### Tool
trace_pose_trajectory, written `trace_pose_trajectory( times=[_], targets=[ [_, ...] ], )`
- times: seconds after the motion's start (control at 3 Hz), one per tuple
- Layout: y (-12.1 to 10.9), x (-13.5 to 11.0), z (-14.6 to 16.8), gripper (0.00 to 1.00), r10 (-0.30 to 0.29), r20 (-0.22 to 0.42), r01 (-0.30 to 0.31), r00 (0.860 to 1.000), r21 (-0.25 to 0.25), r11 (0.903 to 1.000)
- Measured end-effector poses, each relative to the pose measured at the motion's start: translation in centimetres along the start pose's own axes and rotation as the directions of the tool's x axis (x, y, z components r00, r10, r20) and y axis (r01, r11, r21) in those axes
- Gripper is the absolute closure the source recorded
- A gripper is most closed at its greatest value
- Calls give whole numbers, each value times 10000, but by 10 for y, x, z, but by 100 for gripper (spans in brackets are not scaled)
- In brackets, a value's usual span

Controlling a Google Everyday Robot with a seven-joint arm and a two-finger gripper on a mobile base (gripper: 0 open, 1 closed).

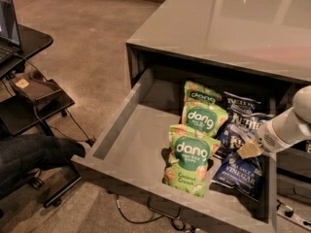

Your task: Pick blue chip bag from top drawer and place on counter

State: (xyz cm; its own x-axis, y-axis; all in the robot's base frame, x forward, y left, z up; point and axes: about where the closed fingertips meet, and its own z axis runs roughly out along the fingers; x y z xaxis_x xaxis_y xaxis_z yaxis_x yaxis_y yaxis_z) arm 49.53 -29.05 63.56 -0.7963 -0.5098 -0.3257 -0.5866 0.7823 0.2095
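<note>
The top drawer (138, 144) is pulled open below the counter (218, 23). The blue chip bag (239, 173), dark blue with white "VINEGAR" lettering, lies at the drawer's front right. More dark blue bags (236, 125) lie behind it. Three green "dang" bags (190, 159) lie in a row to their left. My gripper (249, 149), on a white arm reaching in from the right, sits low over the blue bags, at or near the lettered one's top edge. I cannot tell whether it touches the bag.
A small black desk with a laptop (7, 28) and a shelf (34, 93) stands at the left. A seated person's leg (34, 157) and a chair base are close to the drawer's front left corner. Cables (160, 217) hang under the drawer front.
</note>
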Motion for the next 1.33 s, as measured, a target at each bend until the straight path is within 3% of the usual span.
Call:
trace_pose_trajectory(
  times=[0.67,1.33],
  targets=[
    [32,-22,-72,100,-923,1213,865,9883,527,9949],
    [53,-38,-135,100,-1510,2474,1243,9571,1200,9850]
  ],
)
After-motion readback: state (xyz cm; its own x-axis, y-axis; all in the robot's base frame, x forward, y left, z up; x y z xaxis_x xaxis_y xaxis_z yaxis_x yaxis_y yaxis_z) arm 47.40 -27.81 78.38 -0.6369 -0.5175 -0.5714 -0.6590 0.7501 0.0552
